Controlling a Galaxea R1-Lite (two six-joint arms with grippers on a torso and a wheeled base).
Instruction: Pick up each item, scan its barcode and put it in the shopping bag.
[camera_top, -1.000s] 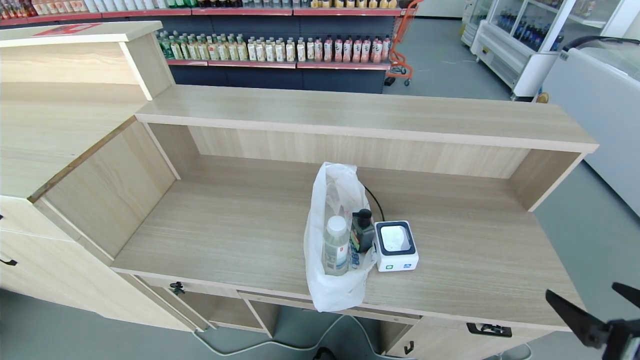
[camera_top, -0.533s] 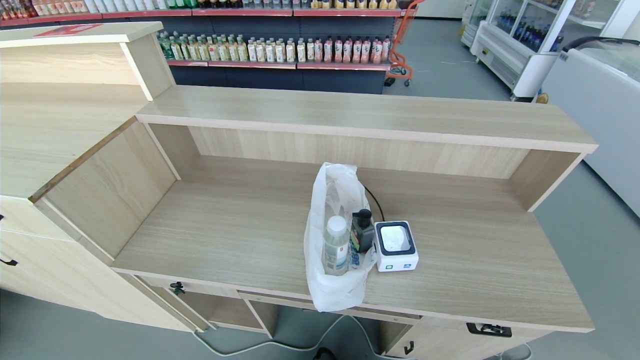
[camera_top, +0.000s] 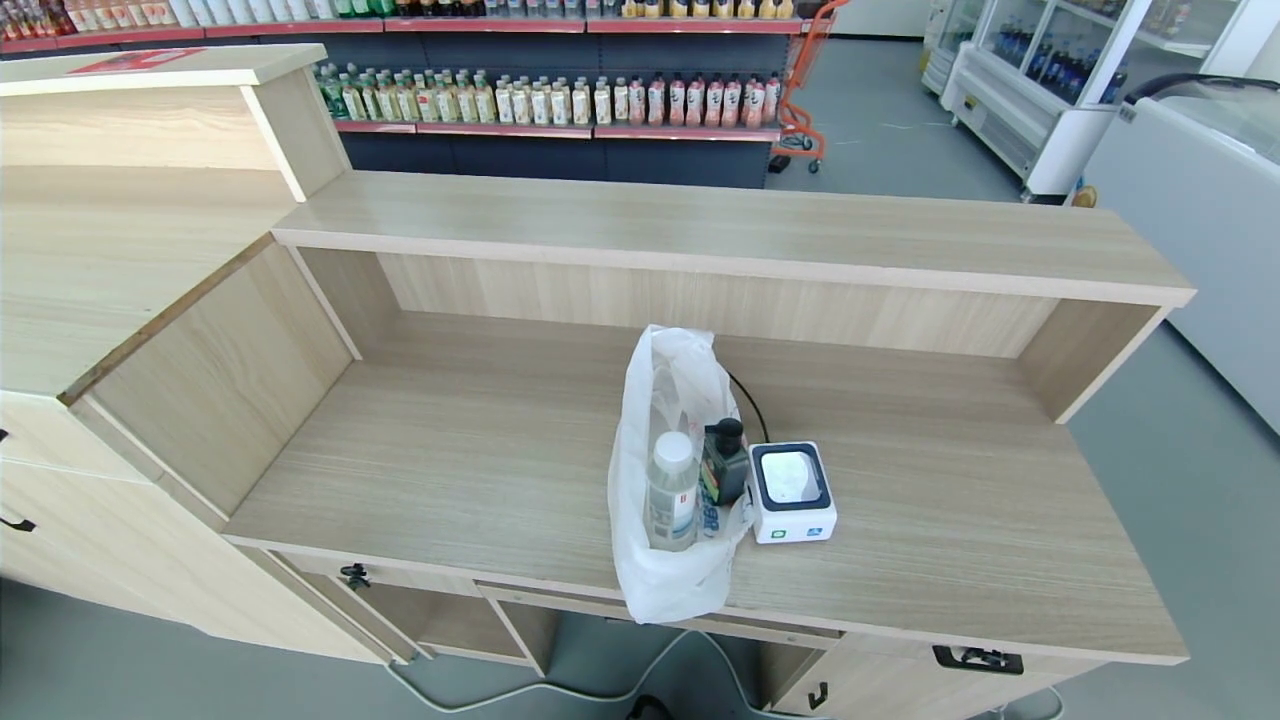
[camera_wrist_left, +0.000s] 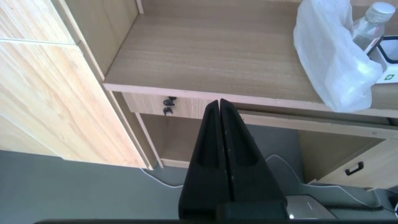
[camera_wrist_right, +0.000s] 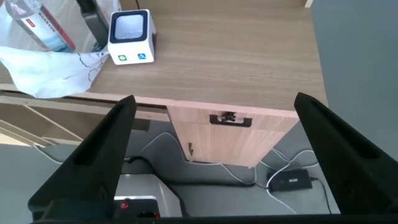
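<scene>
Wooden checkout counter (camera_top: 450, 450), shop shelves behind. Near its front edge, white scanner (camera_top: 792, 492). Just left of scanner, shopping bag (camera_top: 660, 585), thin and limp, with clear bottle (camera_top: 672, 490) upright inside and dark pump bottle (camera_top: 724, 465) between that and scanner. Bottles probably rigid, smooth, fairly heavy if full; best gripped mid-body, below cap. Nearer than scanner, higher than counter edge: left gripper (camera_wrist_left: 221, 134) pressed together, right gripper (camera_wrist_right: 216, 102) spread wide, both empty.

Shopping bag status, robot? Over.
Left hand shut, empty. Right hand open, empty. Clear bottle, pump bottle in shopping bag, beside scanner. Nothing blocking.
</scene>
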